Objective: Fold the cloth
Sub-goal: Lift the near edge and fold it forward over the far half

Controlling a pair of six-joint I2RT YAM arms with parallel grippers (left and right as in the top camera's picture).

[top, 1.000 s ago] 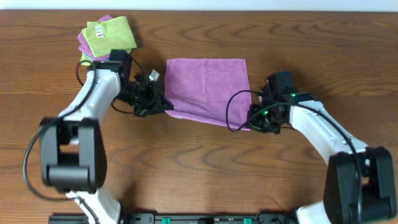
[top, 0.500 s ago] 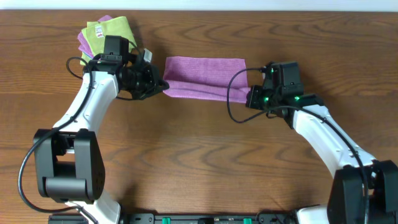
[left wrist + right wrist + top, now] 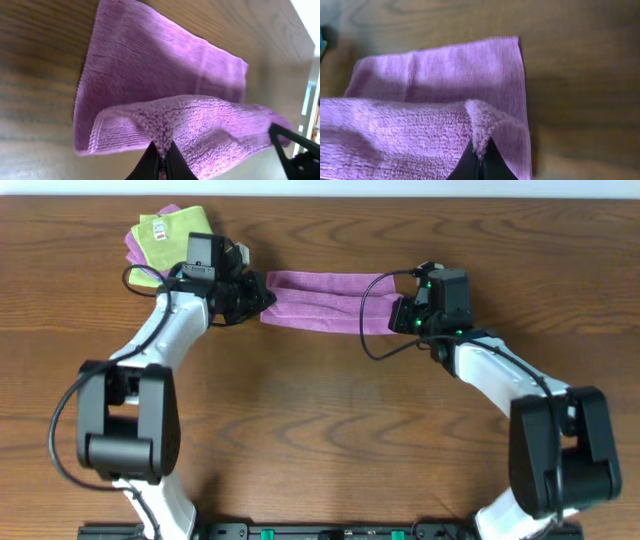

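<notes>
Your wooden table (image 3: 320,440) carries the purple cloth (image 3: 318,298) at its far middle, doubled over itself. Your left claw (image 3: 262,298) is clamped on the raised edge at the left end and your right claw (image 3: 400,315) on the right end. Folded cloths (image 3: 172,235) lie far left.

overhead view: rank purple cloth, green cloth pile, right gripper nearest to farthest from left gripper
1. purple cloth, pinched in the left gripper itself.
2. green cloth pile, at the table's far left.
3. right gripper, at the cloth's other end.
</notes>
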